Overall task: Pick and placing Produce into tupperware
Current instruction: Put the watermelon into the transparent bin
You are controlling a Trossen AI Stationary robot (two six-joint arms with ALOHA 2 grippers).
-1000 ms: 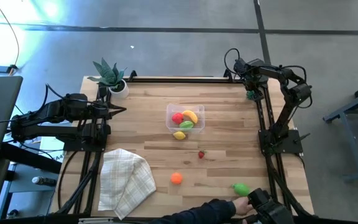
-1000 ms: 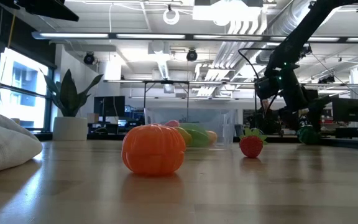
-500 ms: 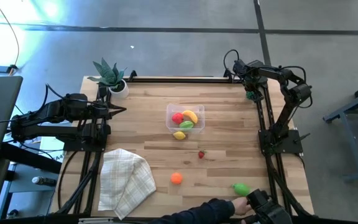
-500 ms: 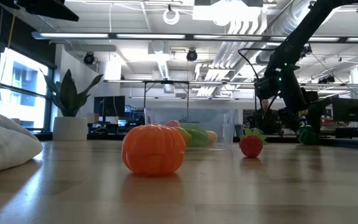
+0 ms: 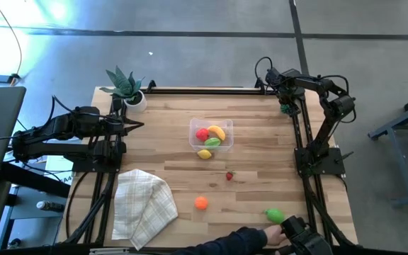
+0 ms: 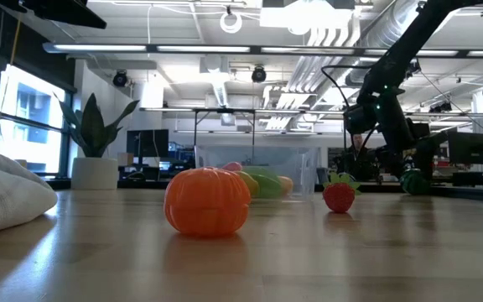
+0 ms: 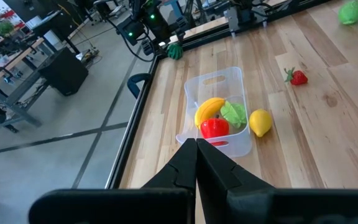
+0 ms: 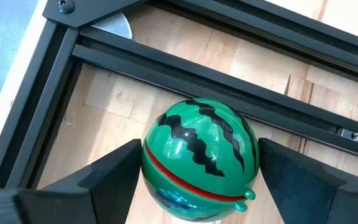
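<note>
Butcher-block planks made up your table [image 5: 261, 134], framed by dark rails, with a potted plant [image 5: 125, 86] at one far corner and a checked cloth [image 5: 142, 204] folded at the near left. You had the task partly done: the clear tupperware [image 5: 211, 133] sat near the middle of the table with a yellow banana [image 5: 217, 132], a red piece [image 5: 202, 134] and a green piece [image 5: 212, 142] inside it. A lemon [image 5: 204, 154] lay just outside its near wall, touching or almost touching it. Still loose on the wood were a small strawberry [image 5: 229, 176], an orange pumpkin-like piece [image 5: 201, 203] and a green piece [image 5: 275, 214] near the front edge, where a person's hand [image 5: 250, 236] reached in beside it.

Your right gripper [image 8: 199, 163] was over the far right corner of the table, by the frame rail. Its jaws stood wide, one on each side of a toy watermelon [image 8: 199, 160], and the wrist view showed both fingers hard against the melon's sides, so I judged it held, not merely straddled. That made five pieces left to bring in, counting the melon and the lemon.

Your left gripper [image 7: 196, 167] waited at the table's left edge, fingers pressed together with nothing between them, pointed toward the tupperware.
</note>
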